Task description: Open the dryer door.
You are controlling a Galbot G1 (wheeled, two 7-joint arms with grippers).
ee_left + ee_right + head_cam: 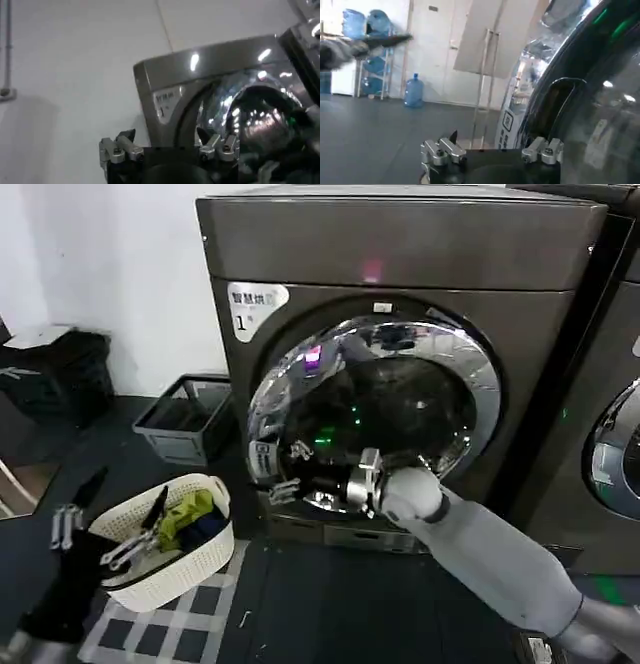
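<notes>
The right gripper (290, 474), fingers spread and empty, is held against the dryer door (375, 414) at its lower-left rim.

We note the right arm extended forward from the near right, its right gripper (292, 469) raised with fingers spread apart. The left arm hangs low at the near left; the left gripper (85, 529) rests there, fingers likewise parted, grasping nothing.
</notes>
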